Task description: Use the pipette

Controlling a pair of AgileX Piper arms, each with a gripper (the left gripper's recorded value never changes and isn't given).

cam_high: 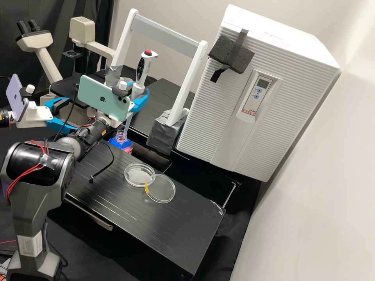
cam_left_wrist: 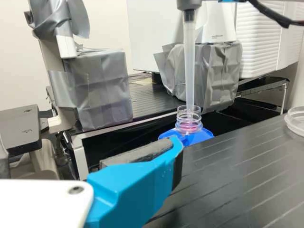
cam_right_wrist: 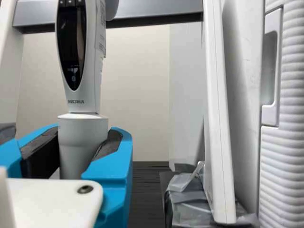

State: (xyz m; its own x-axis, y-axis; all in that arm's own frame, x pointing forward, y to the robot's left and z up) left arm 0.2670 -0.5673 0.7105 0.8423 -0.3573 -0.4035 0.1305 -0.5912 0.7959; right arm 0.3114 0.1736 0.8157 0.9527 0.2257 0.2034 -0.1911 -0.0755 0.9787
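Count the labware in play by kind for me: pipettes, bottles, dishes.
White pipette with a red top button: 1
Clear open bottle of pink liquid: 1
Clear round shallow dishes: 2
Total: 4

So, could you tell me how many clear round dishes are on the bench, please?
2. One dish lies nearer the bottle; the other dish sits right beside it, their rims meeting.
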